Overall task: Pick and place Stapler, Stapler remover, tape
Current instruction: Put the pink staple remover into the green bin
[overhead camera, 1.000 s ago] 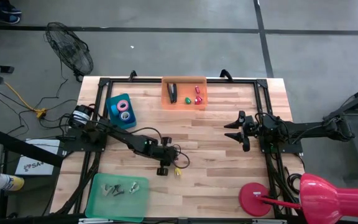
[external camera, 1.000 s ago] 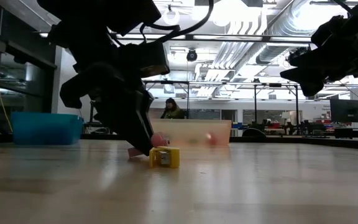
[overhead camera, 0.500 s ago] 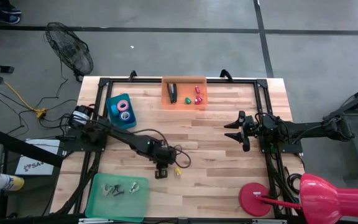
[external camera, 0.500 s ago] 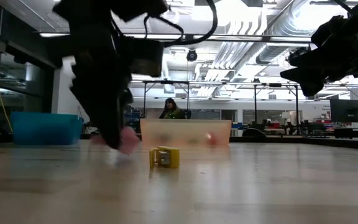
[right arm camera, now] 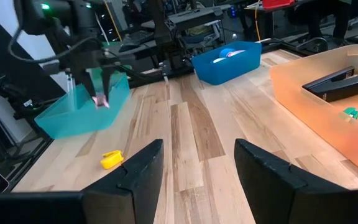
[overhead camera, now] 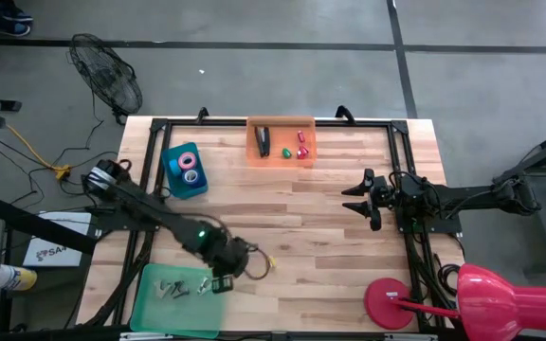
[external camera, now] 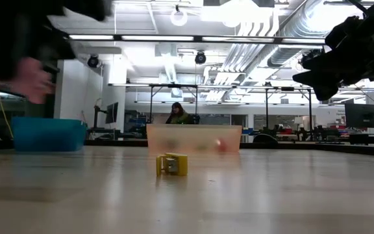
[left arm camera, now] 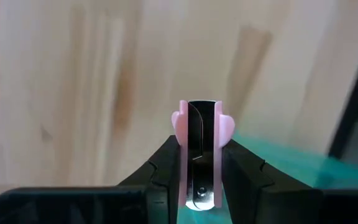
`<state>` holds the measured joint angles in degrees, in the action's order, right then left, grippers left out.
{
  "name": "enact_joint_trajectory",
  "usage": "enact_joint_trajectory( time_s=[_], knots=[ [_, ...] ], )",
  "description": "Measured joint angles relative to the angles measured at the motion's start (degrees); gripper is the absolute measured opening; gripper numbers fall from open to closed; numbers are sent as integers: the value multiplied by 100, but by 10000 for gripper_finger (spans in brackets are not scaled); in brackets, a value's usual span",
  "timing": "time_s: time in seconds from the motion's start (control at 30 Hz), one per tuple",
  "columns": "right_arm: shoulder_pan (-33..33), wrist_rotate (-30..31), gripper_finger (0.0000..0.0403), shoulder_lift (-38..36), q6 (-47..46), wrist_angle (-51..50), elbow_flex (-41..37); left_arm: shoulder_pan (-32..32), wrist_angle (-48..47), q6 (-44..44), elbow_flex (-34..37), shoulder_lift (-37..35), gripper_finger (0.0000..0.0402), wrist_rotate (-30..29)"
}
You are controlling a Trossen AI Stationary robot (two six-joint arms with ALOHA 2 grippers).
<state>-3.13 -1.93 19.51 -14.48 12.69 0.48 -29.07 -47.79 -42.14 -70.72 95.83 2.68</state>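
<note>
Left wrist view: left claw point(left arm camera: 201, 163) clamps pink staple remover point(left arm camera: 201, 134) | high view: hidden

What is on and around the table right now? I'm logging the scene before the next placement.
stapler: one, black, in the orange tray
small pieces: a few, green and red, same tray
tape rolls: several, pink and blue among them, in the blue bin
claw pieces: several, silvery, in the green tray
yellow staple remover: one, on bare table
pink staple remover: one, in the left gripper
lamp: one, red, table corner
fan: one, black, on the floor
left gripper: shut on pink staple remover, at the green tray's edge
right gripper: open, above the table
</note>
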Motion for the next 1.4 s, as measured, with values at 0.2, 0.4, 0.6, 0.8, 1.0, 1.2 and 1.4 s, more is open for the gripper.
enact_joint_trajectory(
  time_s=[0.2, 0.4, 0.6, 0.8, 1.0, 1.2, 1.4],
  knots=[
    [-1, 0, 189, 2, -2, 0, -1, -759, -82, -804, 0, -94, 80, -131],
    [0, 0, 189, 2, -1, -1, -1, -1317, -208, -1468, 9, -83, 80, -126],
    [1, 0, 189, 2, -2, 0, -1, -1696, -201, -2047, 44, -83, 80, -128],
    [0, 0, 189, 2, -1, 1, -1, -1837, 275, -2886, 329, -83, 80, 431],
    [1, 0, 189, 2, 0, 0, -1, -1830, 1031, -3598, 636, -48, 80, 444],
    [1, 0, 189, 2, -1, 2, -1, -1824, 1405, -3710, 671, 258, 80, 421],
    [-1, 0, 189, 2, -2, -1, -1, -1822, 1517, -3776, 673, 476, 80, 295]
  ],
)
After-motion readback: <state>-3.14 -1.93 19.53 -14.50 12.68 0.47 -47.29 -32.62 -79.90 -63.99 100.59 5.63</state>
